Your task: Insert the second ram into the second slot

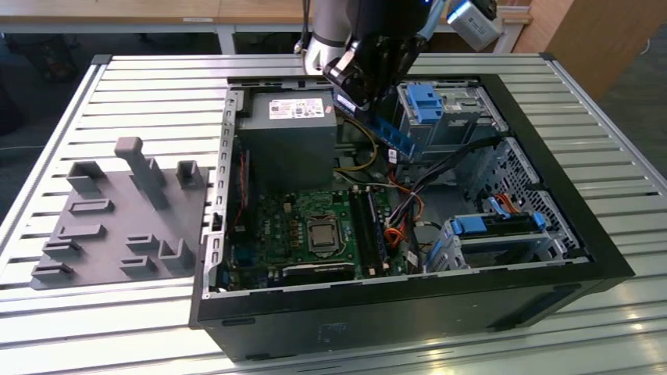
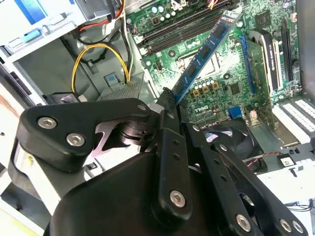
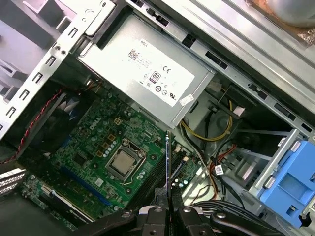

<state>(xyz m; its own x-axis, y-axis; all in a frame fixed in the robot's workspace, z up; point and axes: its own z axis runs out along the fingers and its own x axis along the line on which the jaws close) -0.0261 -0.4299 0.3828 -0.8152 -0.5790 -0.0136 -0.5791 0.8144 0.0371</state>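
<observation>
Your slatted counter (image 1: 146, 86) carries the open black computer case (image 1: 417, 312), which lies on its side. A grey fixture plate (image 1: 105, 226) rests beside it on the exterior view's left. Inside the case you see the grey power supply (image 1: 287, 144) next to the green motherboard (image 1: 302, 230). A bright blue drive bracket (image 1: 422, 101) sits toward the exterior view's right. The arm (image 1: 339, 31) reaches down over the far part of the case, and its jaws are clamped near the middle of the second ram (image 2: 204, 54). The dark-blue stick hangs tilted in the air above the case interior, near the power supply and clear of the board. The long dark memory slots (image 2: 182, 24) lie apart from it, and the stick sits in none of them. In the first wrist view you see it edge-on, a thin line rising from the jaws.
</observation>
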